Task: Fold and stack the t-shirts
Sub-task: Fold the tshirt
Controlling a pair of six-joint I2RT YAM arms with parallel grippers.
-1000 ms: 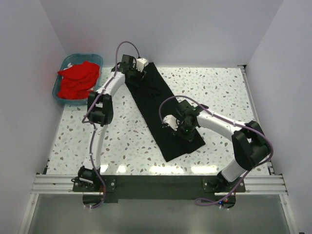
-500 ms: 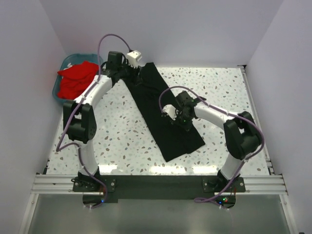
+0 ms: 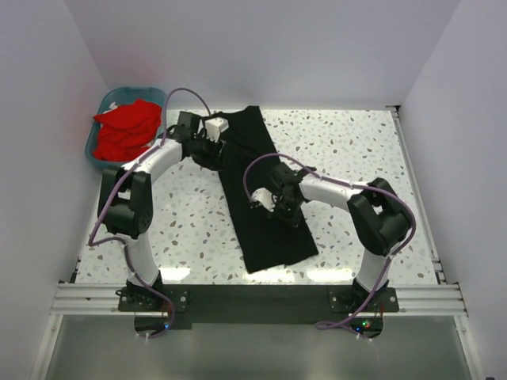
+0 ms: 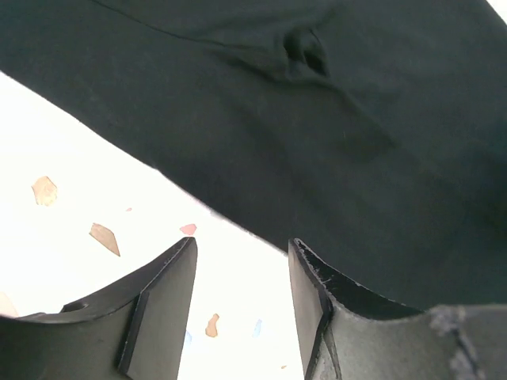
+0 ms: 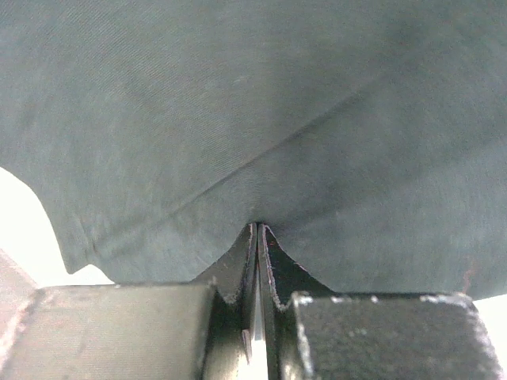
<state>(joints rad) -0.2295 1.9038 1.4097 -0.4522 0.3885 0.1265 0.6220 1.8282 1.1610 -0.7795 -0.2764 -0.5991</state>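
Note:
The black t-shirt [image 3: 273,241] lies on the table as a long folded strip, running from the back middle toward the front. My right gripper [image 3: 279,204] sits on its middle, shut and pinching a fold of the cloth [image 5: 238,95]; creases run out from the closed tips [image 5: 259,228]. My left gripper [image 3: 214,150] is at the strip's upper left edge, open and empty [image 4: 242,245], with the shirt's edge [image 4: 356,119] just beyond its fingertips. The red t-shirts [image 3: 127,131] lie piled in the basket at the back left.
The teal plastic basket [image 3: 135,89] stands in the back left corner against the wall. White walls close in the speckled table [image 3: 356,150] on three sides. A metal rail [image 3: 253,297] with both arm bases runs along the near edge.
The black shirt has been dragged left, its near end swinging toward the middle. My right gripper moved left with the cloth. My left gripper came off the shirt's far end, down to its left edge.

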